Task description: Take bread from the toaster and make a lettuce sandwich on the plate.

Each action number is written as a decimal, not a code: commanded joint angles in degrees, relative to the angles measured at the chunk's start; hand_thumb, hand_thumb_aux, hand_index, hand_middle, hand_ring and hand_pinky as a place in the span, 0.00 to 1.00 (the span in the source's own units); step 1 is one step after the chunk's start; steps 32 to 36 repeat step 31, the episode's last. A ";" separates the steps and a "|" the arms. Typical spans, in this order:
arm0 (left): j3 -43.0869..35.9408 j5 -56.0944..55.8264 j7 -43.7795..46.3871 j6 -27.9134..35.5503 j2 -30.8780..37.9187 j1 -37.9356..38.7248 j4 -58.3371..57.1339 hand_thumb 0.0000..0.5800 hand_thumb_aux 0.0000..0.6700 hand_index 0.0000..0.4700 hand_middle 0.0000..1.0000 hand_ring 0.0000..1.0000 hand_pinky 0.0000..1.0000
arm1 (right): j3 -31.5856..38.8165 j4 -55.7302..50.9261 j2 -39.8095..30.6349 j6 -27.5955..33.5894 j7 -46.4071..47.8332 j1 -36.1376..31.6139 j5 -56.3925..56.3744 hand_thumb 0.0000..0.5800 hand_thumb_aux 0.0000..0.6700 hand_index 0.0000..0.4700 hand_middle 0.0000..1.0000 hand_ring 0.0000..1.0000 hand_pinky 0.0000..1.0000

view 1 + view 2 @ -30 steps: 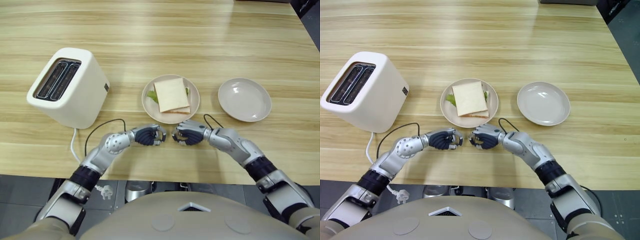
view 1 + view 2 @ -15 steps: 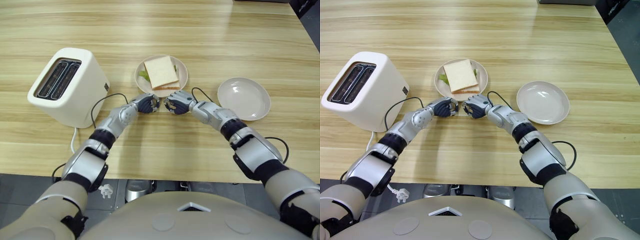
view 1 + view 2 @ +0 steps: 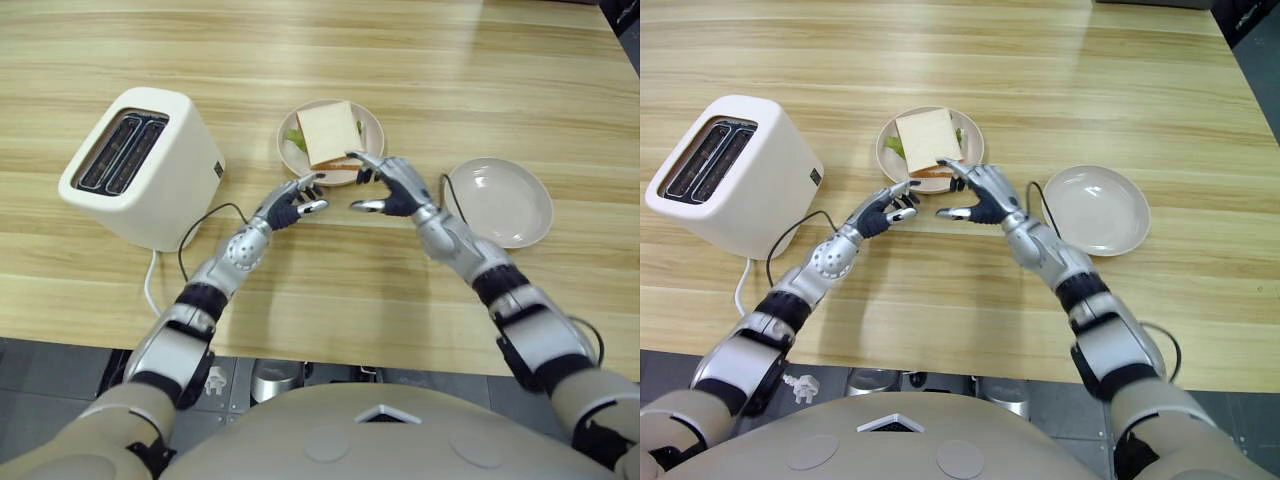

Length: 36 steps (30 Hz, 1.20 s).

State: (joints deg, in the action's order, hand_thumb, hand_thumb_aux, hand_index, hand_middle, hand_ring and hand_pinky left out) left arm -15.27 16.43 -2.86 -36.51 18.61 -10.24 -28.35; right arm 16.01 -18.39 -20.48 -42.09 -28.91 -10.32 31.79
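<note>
Sandwich sits on the plate at mid-table: a top slice of bread squared over a lower one, with lettuce poking out on the toaster side. From what I see the build looks finished, and both toaster slots look empty.

My right hand hangs at the plate's near edge, fingers spread and holding nothing. One fingertip reaches over the rim toward the lower slice, and I cannot tell whether it touches. My left hand is just beside the plate on the near left, also spread and empty, its fingertips pointing at the right hand's.

The risk I see is all in that closeness. If I pull the right hand away sideways instead of up, a finger could drag the top slice off the lettuce or push the stack askew. A low sweep from either hand could also knock the rim and slide the plate across the table. The empty plate lies near my right forearm, so a careless pull-back could nudge it. The toaster's cord trails off the near edge beside my left arm, and an elbow could snag it and tug the toaster.
</note>
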 commanded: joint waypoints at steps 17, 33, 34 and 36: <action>15.41 -16.81 3.69 -3.21 -3.97 7.25 10.70 0.00 0.00 0.00 0.00 0.00 0.00 | -15.72 11.30 6.46 1.43 -0.38 7.69 -12.40 0.00 0.00 0.00 0.00 0.00 0.00; 16.00 -12.49 3.55 -2.59 -6.62 9.28 13.91 0.00 0.00 0.00 0.00 0.00 0.00 | -17.38 6.26 7.89 -0.08 10.97 4.53 -18.99 0.00 0.00 0.00 0.00 0.00 0.00; 16.00 -12.49 3.55 -2.59 -6.62 9.28 13.91 0.00 0.00 0.00 0.00 0.00 0.00 | -17.38 6.26 7.89 -0.08 10.97 4.53 -18.99 0.00 0.00 0.00 0.00 0.00 0.00; 16.00 -12.49 3.55 -2.59 -6.62 9.28 13.91 0.00 0.00 0.00 0.00 0.00 0.00 | -17.38 6.26 7.89 -0.08 10.97 4.53 -18.99 0.00 0.00 0.00 0.00 0.00 0.00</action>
